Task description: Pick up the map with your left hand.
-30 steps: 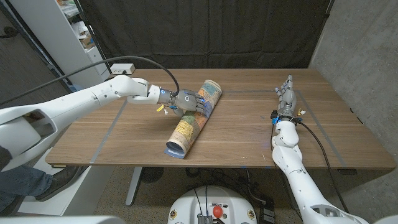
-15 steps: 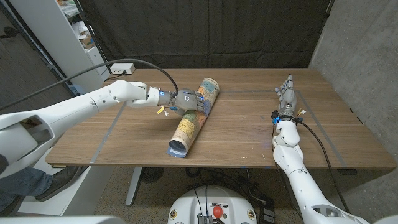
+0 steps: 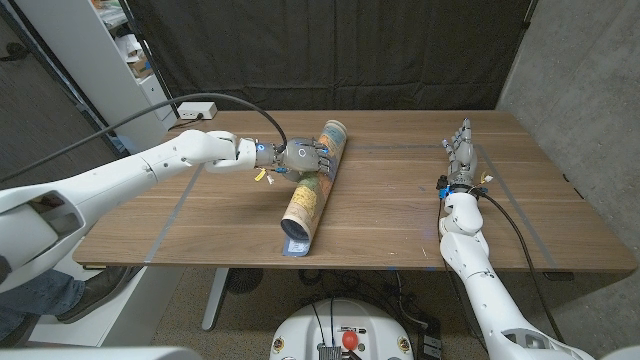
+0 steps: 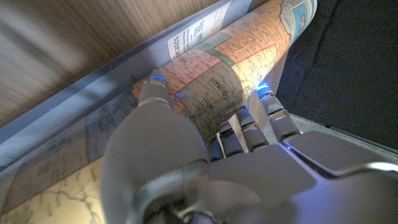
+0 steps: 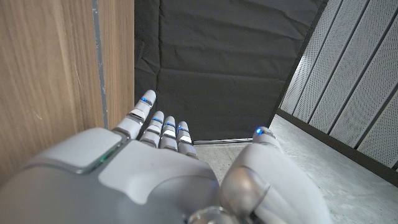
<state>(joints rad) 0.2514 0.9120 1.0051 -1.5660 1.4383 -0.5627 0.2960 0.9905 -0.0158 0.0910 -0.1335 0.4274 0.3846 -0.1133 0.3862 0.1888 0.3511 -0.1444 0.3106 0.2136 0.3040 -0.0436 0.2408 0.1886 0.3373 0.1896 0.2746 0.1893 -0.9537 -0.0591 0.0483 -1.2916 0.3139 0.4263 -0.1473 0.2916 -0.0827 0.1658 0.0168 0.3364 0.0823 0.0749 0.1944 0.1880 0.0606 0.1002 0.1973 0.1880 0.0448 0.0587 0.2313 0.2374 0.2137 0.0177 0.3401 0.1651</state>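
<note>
The map (image 3: 312,186) is a rolled tube with coloured print, running from the table's far middle toward its near edge. My left hand (image 3: 300,157) grips the roll near its far end, and the near end looks slightly raised off the wood. In the left wrist view my fingers (image 4: 264,109) and thumb wrap around the map (image 4: 242,68). My right hand (image 3: 461,153) stands open on its edge at the table's right side, fingers straight and pointing away; it also appears in the right wrist view (image 5: 161,162), holding nothing.
The wooden table (image 3: 400,215) has bare surface between the map and my right hand. A white power strip (image 3: 197,108) lies at the far left edge. A shelf unit (image 3: 110,50) stands behind the table on the left.
My left hand has closed around the map and swung it: the roll now points more steeply toward the near edge, with its near end shifted right.
</note>
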